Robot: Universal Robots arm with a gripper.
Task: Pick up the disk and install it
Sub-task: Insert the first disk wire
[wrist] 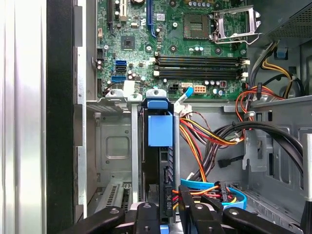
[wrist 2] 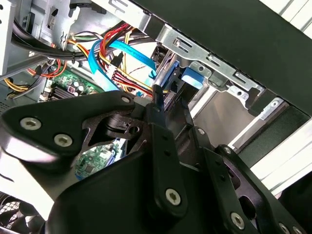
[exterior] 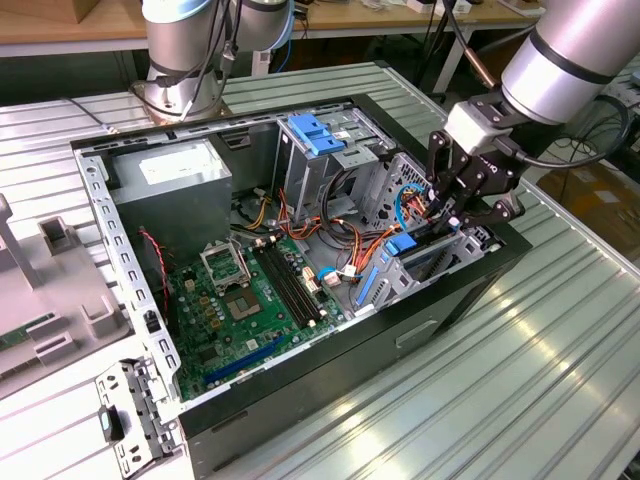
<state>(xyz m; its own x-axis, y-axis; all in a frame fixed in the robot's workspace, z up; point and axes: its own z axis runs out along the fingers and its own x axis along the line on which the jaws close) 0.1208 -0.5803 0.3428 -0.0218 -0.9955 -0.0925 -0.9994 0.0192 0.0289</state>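
While the arm (exterior: 570, 60) leans over the open computer case (exterior: 300, 330), the tool (exterior: 462, 205) sits low at the case's end toward the exterior view's right, part open around the disk's end. Disk stands on edge in a metal bay next to the case wall, w/ the tool's 2 fingers (wrist: 146, 214) part open on either side of its near end in the first wrist view. In that view 1 blue carrier tab (wrist: 160, 130) lies along the disk's (wrist: 165, 165) upper edge, w/ a blue latch at the far end; how deep the disk sits in the bay, can't tell. Second wrist view: the tool (wrist 2: 161, 105) meets the blue edge of the disk (wrist 2: 191, 78).

Inside the case: 1 green motherboard (exterior: 250, 300) w/ 1 open processor socket (exterior: 225, 265) and 4 black memory slots (exterior: 295, 285). 1 grey power supply (exterior: 170, 180) sits toward the exterior view's left. 1 blue bracket (exterior: 315, 135) tops the drive cage. Orange, red, yellow wires (wrist: 204, 136) and 1 flat blue cable (wrist 2: 105, 63) run beside the bay. Case rests on a ribbed metal table (exterior: 520, 380).
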